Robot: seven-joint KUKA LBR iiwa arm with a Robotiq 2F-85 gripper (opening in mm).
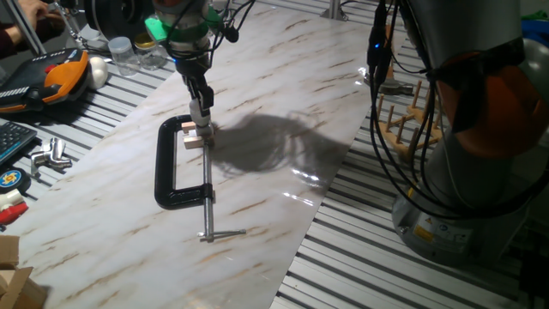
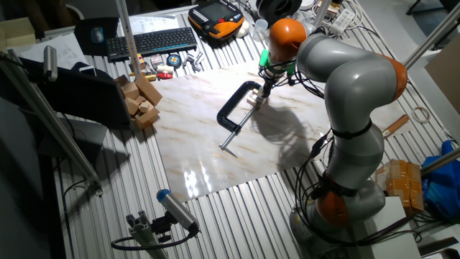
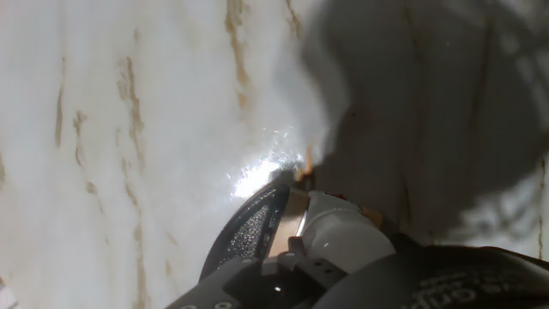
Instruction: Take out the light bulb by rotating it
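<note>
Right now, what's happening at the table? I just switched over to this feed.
The arm's gripper is down at the small wooden block held in the black C-clamp on the marble board. In the hand view a white rounded thing, apparently the light bulb, sits between the fingers, which look closed on it. It appears to be at the block, not lifted away; whether it is unscrewed cannot be told.

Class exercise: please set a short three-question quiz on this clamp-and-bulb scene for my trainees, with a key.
1. True or false: the black C-clamp lies flat on the marble board.
2. The claw is right above: A a cup, B the wooden block, C a plate.
3. Name the white thing that the claw grips.
Key: 1 true; 2 B; 3 the light bulb.
</note>
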